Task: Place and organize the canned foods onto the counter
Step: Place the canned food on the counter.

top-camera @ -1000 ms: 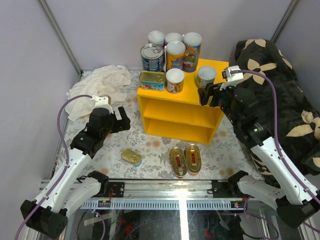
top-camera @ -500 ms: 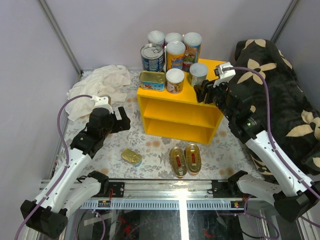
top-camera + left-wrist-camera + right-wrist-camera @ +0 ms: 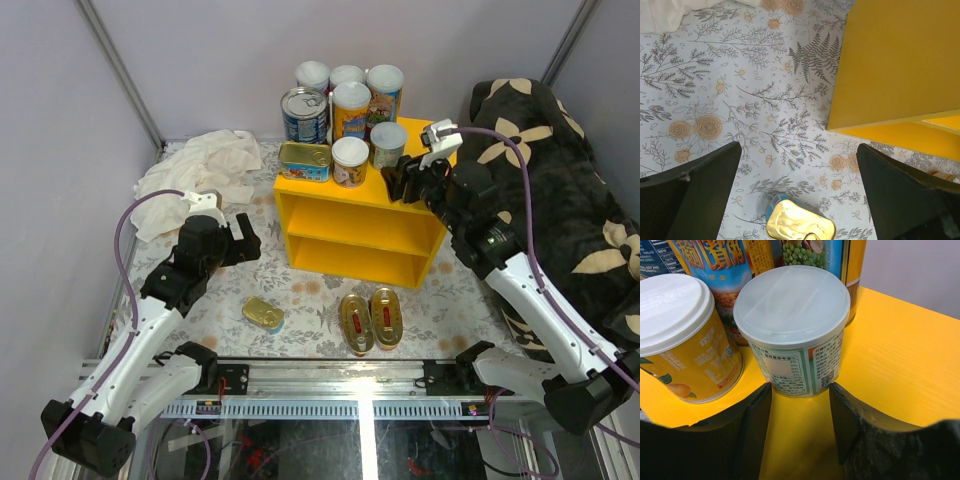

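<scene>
Right wrist view: the right fingers (image 3: 752, 435), half-parted and empty, sit just before the small white-lidded green-labelled tin (image 3: 792, 310), which a forward shove could topple; the left fingers (image 3: 695, 190) gape wide.

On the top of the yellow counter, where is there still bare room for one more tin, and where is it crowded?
Free: the right side of the counter top, bordered by the green-labelled can and the right pincer; both open shelves also look bare. Crowded: the left and back, where the other cans stand close together.
</scene>
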Controlling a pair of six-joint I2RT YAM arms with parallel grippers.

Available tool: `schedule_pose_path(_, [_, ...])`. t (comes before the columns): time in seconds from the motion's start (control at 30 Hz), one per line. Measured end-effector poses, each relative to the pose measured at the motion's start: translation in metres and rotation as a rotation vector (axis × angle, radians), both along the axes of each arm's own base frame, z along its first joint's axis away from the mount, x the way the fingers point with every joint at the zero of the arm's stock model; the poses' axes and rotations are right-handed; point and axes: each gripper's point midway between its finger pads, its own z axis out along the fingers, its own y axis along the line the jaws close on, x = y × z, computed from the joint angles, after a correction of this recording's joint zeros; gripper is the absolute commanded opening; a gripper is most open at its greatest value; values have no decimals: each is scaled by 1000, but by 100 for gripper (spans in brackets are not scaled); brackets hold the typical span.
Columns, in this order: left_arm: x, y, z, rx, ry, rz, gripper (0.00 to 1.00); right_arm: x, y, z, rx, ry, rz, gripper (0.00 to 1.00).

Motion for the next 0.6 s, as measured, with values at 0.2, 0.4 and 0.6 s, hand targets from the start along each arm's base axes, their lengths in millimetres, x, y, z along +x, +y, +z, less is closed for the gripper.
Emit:
schedule_pose_path(0.2, [0, 0, 0, 0, 0, 0, 100, 2, 3, 0, -1, 4, 6, 57])
schedule_pose_path(0.4, [0, 0, 0, 1, 1, 0, 100, 3, 7, 1, 1, 17, 22, 85])
schedule_pose_path(0.6, [1, 0, -3, 4, 10, 0, 100, -20, -13, 9, 8, 25, -13, 100])
